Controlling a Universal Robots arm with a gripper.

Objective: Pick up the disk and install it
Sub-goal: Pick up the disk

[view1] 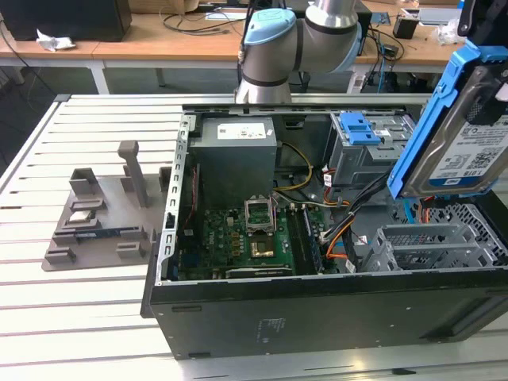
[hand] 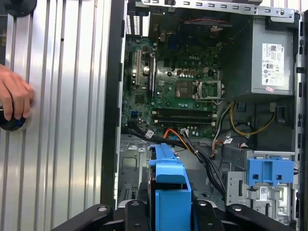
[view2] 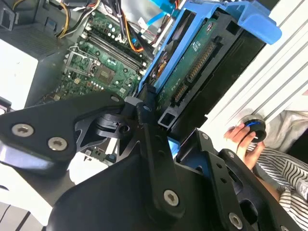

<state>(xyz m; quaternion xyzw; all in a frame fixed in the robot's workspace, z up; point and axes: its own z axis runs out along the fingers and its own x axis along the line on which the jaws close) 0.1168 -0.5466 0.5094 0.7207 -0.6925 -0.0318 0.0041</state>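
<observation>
The disk (view1: 467, 131) is hanging tilted in the air over the open computer case (view1: 317, 321), at the exterior view's right, so the picking up is looking done. The tool (hand: 171, 211) is squeezing tight on the disk's blue frame from both sides. The disk is not sitting in the grey drive cage (view1: 381, 159) yet, so the putting in is waiting to be done.
</observation>
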